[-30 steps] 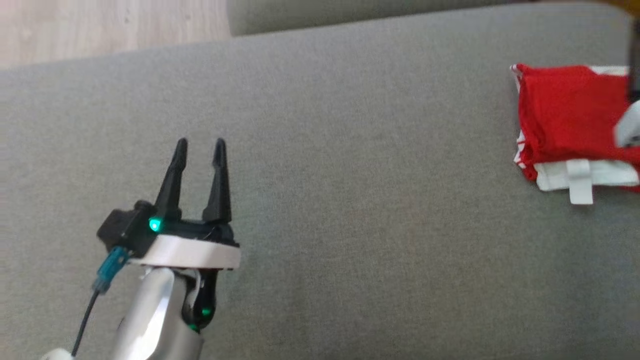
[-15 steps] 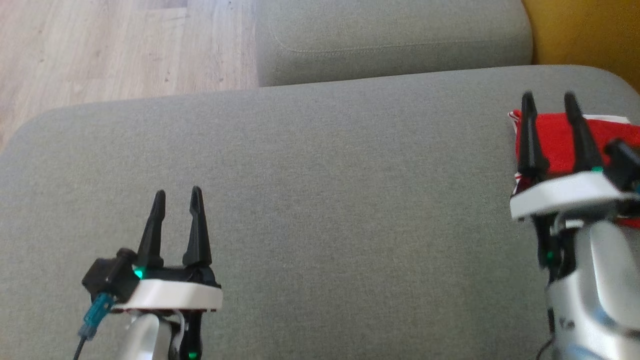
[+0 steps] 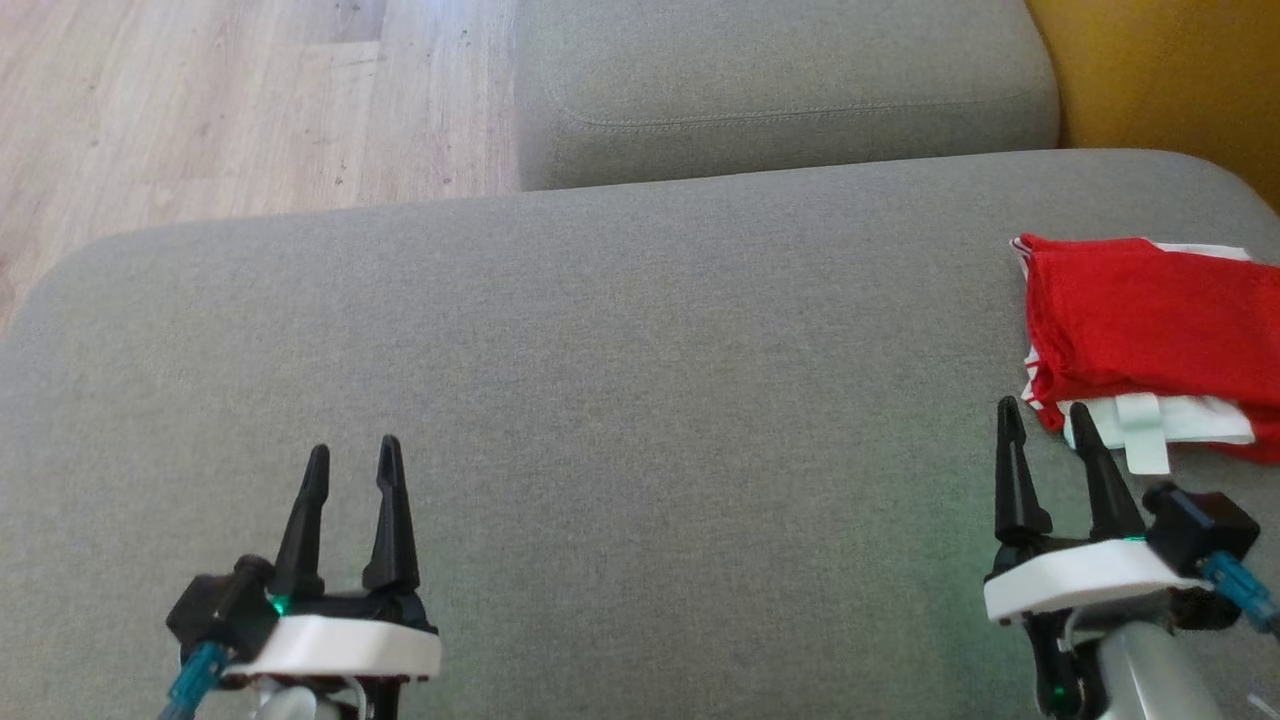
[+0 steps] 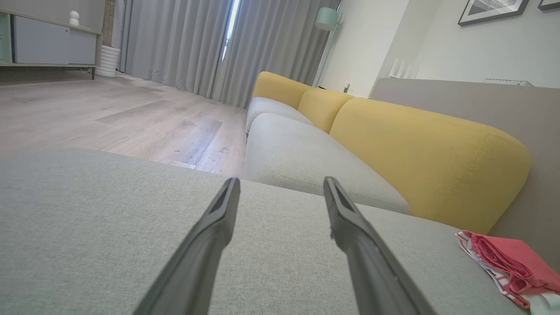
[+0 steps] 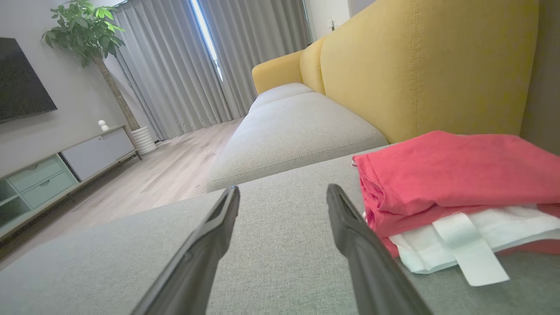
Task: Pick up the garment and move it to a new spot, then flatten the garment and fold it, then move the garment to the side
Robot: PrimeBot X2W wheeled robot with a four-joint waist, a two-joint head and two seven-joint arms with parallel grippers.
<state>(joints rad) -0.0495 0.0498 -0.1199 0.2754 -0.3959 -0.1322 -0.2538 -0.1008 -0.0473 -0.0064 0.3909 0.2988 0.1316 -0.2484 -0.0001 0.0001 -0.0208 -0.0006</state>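
The garment (image 3: 1140, 320) is red with white parts, folded into a neat stack at the far right of the grey cushion (image 3: 640, 400). It also lies at the lower right of the left wrist view (image 4: 507, 267) and fills the right of the right wrist view (image 5: 442, 183). My right gripper (image 3: 1045, 412) stands open just in front of the stack's near left corner, nothing between its fingers. My left gripper (image 3: 352, 452) is open too, low at the left over bare cushion, far from the garment.
A second grey seat cushion (image 3: 780, 90) lies beyond the one I work on. Yellow backrests (image 3: 1160, 80) rise at the right. Wooden floor (image 3: 240, 110) shows past the cushion's far left edge. A low cabinet (image 5: 65, 166) and a potted plant (image 5: 87, 30) stand across the room.
The head camera has tilted, showing more of the far cushion and floor. My right gripper has drawn back off the garment toward me; the folded stack stays put.
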